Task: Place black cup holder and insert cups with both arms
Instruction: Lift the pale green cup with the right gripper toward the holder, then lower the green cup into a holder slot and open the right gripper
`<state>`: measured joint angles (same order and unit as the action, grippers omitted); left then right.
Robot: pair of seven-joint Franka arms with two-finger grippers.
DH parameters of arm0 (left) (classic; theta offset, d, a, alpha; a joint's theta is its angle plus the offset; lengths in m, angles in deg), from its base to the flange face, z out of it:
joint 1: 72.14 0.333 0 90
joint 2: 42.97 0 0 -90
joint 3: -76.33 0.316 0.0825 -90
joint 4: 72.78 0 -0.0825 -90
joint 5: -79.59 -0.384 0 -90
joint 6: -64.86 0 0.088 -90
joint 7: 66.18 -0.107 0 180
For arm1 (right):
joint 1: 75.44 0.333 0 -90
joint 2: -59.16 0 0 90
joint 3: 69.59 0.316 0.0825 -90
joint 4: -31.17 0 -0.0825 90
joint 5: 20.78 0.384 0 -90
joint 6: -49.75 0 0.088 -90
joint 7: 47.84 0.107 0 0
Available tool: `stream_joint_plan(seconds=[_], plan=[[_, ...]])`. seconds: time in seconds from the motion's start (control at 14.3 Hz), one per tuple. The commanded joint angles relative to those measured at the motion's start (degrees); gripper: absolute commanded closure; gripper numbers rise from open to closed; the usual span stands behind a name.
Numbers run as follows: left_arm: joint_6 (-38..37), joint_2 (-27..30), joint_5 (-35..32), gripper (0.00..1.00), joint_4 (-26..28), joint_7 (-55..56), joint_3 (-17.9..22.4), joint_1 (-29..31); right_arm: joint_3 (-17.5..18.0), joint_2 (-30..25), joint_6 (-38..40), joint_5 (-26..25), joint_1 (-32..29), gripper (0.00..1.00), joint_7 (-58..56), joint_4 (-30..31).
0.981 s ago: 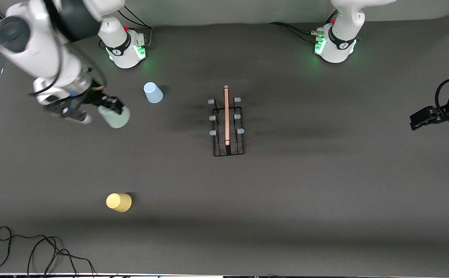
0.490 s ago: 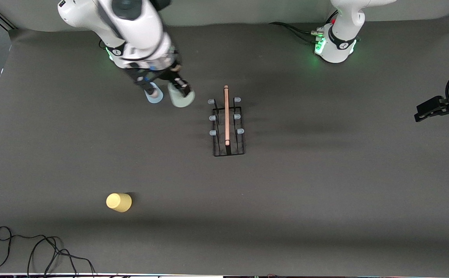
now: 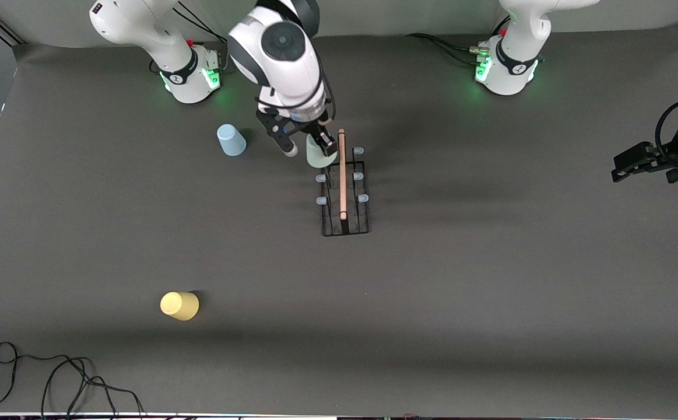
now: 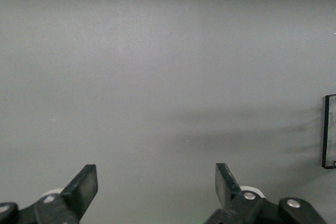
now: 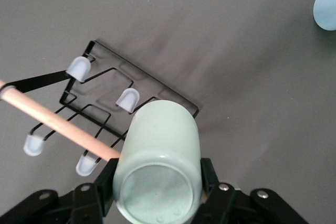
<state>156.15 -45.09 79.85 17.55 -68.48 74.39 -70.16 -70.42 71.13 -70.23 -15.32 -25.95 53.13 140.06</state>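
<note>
Right gripper [image 3: 305, 147] jaws clamped, left gripper [image 3: 627, 168] jaws spread

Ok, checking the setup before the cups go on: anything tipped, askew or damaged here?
Nothing stands out. The black cup holder stands upright; the blue cup and yellow cup sit mouth-down. The right gripper holds the mint cup over the holder; the left gripper waits open.
</note>
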Motion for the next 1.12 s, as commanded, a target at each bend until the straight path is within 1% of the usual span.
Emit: stream_joint_plan(seconds=[0.0, 0.14, 0.35, 0.49, 0.56, 0.63, 0.7, 0.77, 0.84, 0.91, 1.05], plan=[[0.0, 1.9, -1.2, 0.00, 1.5, -0.8, 0.5, -0.5, -0.8, -0.2, -2.9, 0.7, 1.7, 0.94, 1.5, 2.7], [0.1, 2.1, -1.2, 0.00, 1.4, -0.9, 0.7, -0.2, -0.8, -0.3, -5.3, 0.7, 1.7, 0.94, 1.6, 5.2], [0.0, 2.3, -1.2, 0.00, 1.4, -0.9, 0.6, -0.4, -0.8, -0.1, -11.3, 0.7, 2.5, 0.94, 1.8, 9.5], [-0.1, 2.4, -1.2, 0.00, 1.3, -0.6, 0.6, -0.4, -0.8, 0.6, -12.6, 0.7, 3.0, 0.94, 2.5, 9.9], [-0.2, 2.6, -1.2, 0.00, 1.3, -0.6, 0.6, -0.5, -0.8, 0.6, -12.6, 0.7, 2.9, 0.74, 2.6, 9.9], [-0.2, 2.7, -1.2, 0.00, 1.3, -0.9, 0.5, -0.4, -1.1, 0.6, -12.6, 0.7, 2.5, 0.13, 2.5, 9.9], [-0.2, 2.7, -1.2, 0.00, 1.2, -1.0, 0.5, -0.4, -1.3, 0.4, -12.4, 0.7, 2.3, 0.00, 2.4, 9.6], [-0.2, 2.7, -1.2, 0.00, 1.2, -1.0, 0.5, -0.6, -1.4, -0.2, -11.8, 0.8, 2.2, 0.00, 2.2, 9.1], [-0.2, 2.6, -1.3, 0.00, 1.2, -1.0, 0.5, -0.8, -2.1, -0.8, -9.4, 0.8, 2.0, 0.00, 2.1, 7.4], [-0.2, 2.6, -1.3, 0.00, 1.2, -1.0, 0.5, -0.8, -3.2, -1.2, -5.0, 0.8, 2.1, 0.00, 1.9, 4.4], [-0.2, 2.7, -1.4, 0.00, 1.2, -1.0, 0.4, -0.9, -4.4, -1.1, 3.7, 0.8, 1.5, 0.00, 1.3, -2.8]])
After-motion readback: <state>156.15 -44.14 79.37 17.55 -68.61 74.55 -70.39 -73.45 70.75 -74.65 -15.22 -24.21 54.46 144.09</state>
